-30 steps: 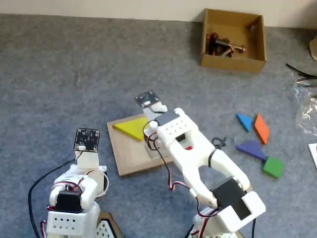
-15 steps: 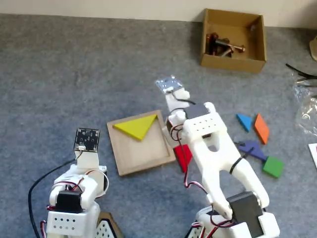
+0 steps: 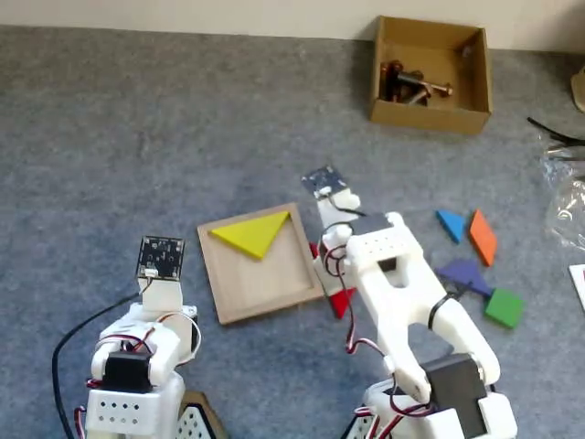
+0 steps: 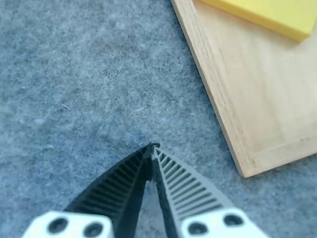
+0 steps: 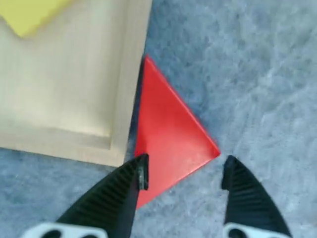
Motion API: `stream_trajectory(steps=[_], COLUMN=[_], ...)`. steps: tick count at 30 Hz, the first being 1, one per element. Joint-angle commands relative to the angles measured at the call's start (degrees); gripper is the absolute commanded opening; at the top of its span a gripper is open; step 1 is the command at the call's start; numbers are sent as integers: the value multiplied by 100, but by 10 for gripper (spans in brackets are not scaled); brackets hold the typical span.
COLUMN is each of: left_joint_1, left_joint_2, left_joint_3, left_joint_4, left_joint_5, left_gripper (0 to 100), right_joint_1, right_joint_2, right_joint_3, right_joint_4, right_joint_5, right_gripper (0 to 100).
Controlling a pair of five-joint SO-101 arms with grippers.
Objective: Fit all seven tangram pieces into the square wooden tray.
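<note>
The square wooden tray [image 3: 265, 291] lies on the grey carpet with a yellow triangle [image 3: 252, 233] in its far corner. A red triangle [image 5: 168, 141] lies flat on the carpet against the tray's outer right edge [image 5: 128, 94]. My right gripper [image 5: 185, 171] hovers open just above it, one finger over the red piece and the other over carpet. In the high view the right arm [image 3: 395, 283] covers most of the red triangle [image 3: 341, 300]. My left gripper [image 4: 151, 148] is shut and empty over the carpet, beside the tray's near left corner [image 4: 245, 158].
A blue triangle [image 3: 450, 224], an orange parallelogram [image 3: 483, 236], a purple triangle [image 3: 464, 273] and a green square [image 3: 504, 307] lie on the carpet to the right. A cardboard box [image 3: 430, 112] with odd items stands at the back. Plastic wrap [image 3: 569, 206] lies at the right edge.
My right arm swung right off the tray, uncovering the red triangle beside it, then drew back until it hung over that piece. The left arm stayed still.
</note>
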Motion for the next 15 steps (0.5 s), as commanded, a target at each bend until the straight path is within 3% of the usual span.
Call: stream_trajectory(steps=[1, 15], left_joint_1=[84, 84], left_joint_2=[-40, -40], left_joint_3=[110, 110], left_joint_4=[-9, -9], left_joint_5=[44, 44], left_gripper=[5, 5], right_joint_1=[66, -330], right_joint_2=[-277, -286], right_joint_3=[-22, 119], right_joint_4=[-145, -110], right_joint_5=[62, 325], right_gripper=[254, 259])
